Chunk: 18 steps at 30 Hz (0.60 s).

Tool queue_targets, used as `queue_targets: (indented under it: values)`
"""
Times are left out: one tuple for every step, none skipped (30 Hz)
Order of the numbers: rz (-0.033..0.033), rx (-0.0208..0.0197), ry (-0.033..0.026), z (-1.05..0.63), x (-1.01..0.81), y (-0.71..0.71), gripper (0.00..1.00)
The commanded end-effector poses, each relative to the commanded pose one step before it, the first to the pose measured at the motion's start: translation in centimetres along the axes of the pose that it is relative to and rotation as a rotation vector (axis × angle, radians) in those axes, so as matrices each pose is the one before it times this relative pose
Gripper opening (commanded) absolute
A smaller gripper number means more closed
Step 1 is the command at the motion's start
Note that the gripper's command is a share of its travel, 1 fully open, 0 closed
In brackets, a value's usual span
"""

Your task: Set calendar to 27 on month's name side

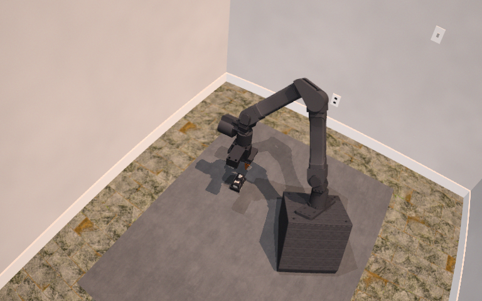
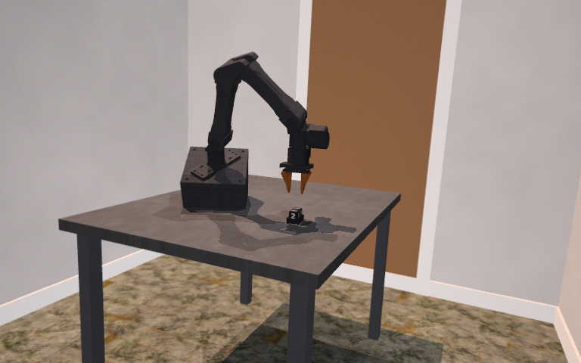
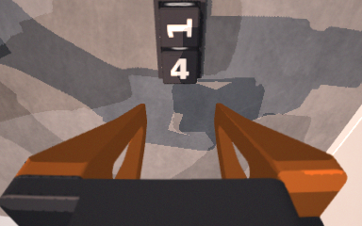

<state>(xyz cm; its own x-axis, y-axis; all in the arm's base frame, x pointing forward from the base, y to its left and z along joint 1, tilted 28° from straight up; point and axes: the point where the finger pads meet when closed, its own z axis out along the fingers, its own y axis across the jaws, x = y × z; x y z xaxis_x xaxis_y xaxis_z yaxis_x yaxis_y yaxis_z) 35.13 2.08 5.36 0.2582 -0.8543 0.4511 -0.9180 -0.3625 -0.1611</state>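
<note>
The tray (image 1: 235, 189) (image 2: 293, 221) (image 3: 157, 40) lies on the table with two black cubes in a row. In the wrist view one cube (image 3: 172, 40) has a sideways 1 on top. The other cube (image 3: 170, 58), at the row's near end, has a 4 on top. In the exterior view an upright 2 shows on an end face; I cannot tell which cube bears it. The month's name is not readable. My gripper (image 2: 295, 193) (image 3: 180, 112) is part-open and empty, pointing down above the table and short of the 4 cube in the wrist view.
The arm stands on a dark box (image 1: 316, 242) (image 2: 215, 195) on the grey table (image 1: 169, 238) (image 2: 158, 229). Shadows of the arm fall around the tray. A table edge lies to the right in the wrist view.
</note>
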Motion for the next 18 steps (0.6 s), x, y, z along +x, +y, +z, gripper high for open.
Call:
queue_targets:
  values:
    - [-0.00176, 0.00806, -0.00313, -0.197, -0.055, -0.167, 0.45]
    - [0.0, 0.0, 0.0, 0.0, 0.0, 0.0, 0.45]
    - [0.0, 0.0, 0.0, 0.0, 0.0, 0.0, 0.45]
    - [0.0, 0.0, 0.0, 0.0, 0.0, 0.0, 0.45]
    - [0.0, 0.0, 0.0, 0.0, 0.0, 0.0, 0.45]
    - [0.0, 0.0, 0.0, 0.0, 0.0, 0.0, 0.45]
    - [0.0, 0.0, 0.0, 0.0, 0.0, 0.0, 0.45]
    - [0.0, 0.0, 0.0, 0.002, 0.0, 0.0, 0.45]
    - [0.0, 0.0, 0.0, 0.004, 0.0, 0.0, 0.45]
    - [0.0, 0.0, 0.0, 0.008, 0.0, 0.0, 0.45]
    - [0.0, 0.0, 0.0, 0.012, 0.0, 0.0, 0.45]
    - [0.0, 0.0, 0.0, 0.018, 0.0, 0.0, 0.45]
    - [0.0, 0.0, 0.0, 0.024, 0.0, 0.0, 0.45]
    - [0.0, -0.00001, 0.0, 0.031, 0.0, 0.0, 0.45]
    - [0.0, -0.00001, 0.0, 0.038, 0.0, 0.0, 0.45]
    - [0.0, -0.00001, 0.0, 0.045, 0.0, 0.0, 0.45]
    - [0.0, -0.00001, 0.00001, 0.053, 0.0, 0.0, 0.45]
    - [0.0, -0.00001, 0.00001, 0.061, 0.0, 0.0, 0.45]
